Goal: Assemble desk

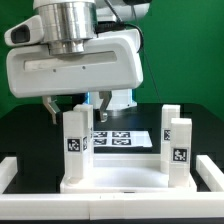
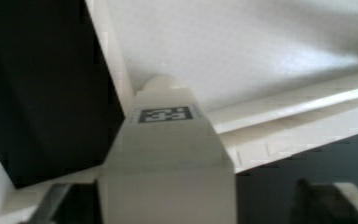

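Legs stand upright on the desktop [image 1: 110, 178]: two, one [image 1: 76, 140] behind the other, at the exterior view's left, two [image 1: 172, 138] at the right. I see the gripper [image 2: 194, 195] astride a tagged leg [image 2: 165, 150] in the wrist view, but whether its fingers [image 2: 336, 200] pinch it I cannot tell.

Looks like a robotics lab setup to me: plain green backdrop [image 1: 190, 60] behind, black table [image 1: 25, 130] fenced by white rails [image 1: 212, 172], a marker board [image 1: 120, 138] flat around 12 o'clock, and tag-covered white legs [image 1: 77, 140] under a big robot arm [image 1: 70, 55].
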`<state>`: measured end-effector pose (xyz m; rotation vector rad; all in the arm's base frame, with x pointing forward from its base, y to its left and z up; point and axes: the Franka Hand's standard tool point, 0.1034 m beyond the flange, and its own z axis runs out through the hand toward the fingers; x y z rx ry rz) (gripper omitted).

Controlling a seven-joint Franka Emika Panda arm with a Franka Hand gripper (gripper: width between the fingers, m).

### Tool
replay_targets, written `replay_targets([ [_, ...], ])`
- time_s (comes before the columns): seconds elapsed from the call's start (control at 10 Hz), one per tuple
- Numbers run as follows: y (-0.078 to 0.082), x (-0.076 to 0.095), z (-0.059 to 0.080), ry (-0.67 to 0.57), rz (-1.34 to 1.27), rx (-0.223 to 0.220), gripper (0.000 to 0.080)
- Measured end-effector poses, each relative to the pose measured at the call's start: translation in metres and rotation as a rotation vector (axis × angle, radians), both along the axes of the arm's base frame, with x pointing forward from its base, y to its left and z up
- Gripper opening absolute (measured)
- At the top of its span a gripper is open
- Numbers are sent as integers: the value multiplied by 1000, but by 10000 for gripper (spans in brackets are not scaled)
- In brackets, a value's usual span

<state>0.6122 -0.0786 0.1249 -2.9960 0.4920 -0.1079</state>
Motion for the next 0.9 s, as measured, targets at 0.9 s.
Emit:
replay_targets([
  [0.9,18,16,-3,83,-1027,157,291],
])
